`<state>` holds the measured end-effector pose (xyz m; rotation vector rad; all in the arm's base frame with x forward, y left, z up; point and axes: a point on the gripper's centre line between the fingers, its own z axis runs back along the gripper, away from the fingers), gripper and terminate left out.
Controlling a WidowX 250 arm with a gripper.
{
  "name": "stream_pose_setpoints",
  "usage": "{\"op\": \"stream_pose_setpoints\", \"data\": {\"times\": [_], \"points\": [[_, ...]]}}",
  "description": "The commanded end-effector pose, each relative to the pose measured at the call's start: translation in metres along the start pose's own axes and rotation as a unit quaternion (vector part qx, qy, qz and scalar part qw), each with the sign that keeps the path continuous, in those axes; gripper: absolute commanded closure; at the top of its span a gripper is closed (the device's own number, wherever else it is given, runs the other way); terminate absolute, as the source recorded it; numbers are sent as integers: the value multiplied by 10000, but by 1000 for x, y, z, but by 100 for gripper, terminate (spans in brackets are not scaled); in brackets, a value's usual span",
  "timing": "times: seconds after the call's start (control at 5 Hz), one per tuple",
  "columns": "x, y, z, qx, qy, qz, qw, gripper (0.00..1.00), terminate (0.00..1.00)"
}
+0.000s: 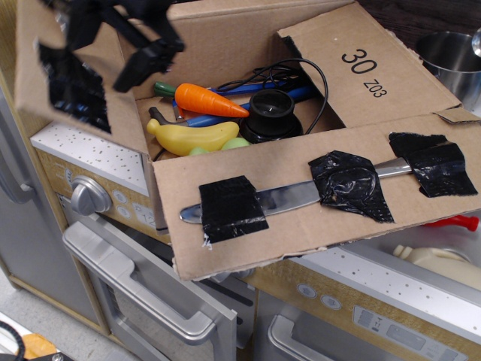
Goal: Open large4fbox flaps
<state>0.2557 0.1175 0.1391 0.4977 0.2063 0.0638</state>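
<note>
The large brown cardboard box (225,34) stands on the toy stove with its front and left flaps spread. The front flap (301,226) hangs toward me with a knife (289,197) held on by black tape. The right flap (376,71), printed "30 Z03", lies inward over the box. The left flap (75,90) is folded out to the left and shows black tape on its inner face. My black gripper (143,56) is blurred at the top left, against the left flap's upper edge. Its jaws cannot be made out. Inside lie a toy carrot (207,99), a banana (192,137) and a black round object (272,109).
The toy stove has a white speckled top (90,150), a knob (89,195) and a silver oven handle (135,282). A steel pot (451,56) stands at the back right. A red piece (458,222) and a cream object (443,263) lie at the right.
</note>
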Motion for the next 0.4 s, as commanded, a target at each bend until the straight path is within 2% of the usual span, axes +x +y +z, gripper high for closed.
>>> {"op": "stream_pose_setpoints", "data": {"times": [0.0,0.2], "points": [[-8,21,-28,-1120,-458,195,9925,0,0],[-6,23,-34,-1436,-696,184,9870,0,100]]}}
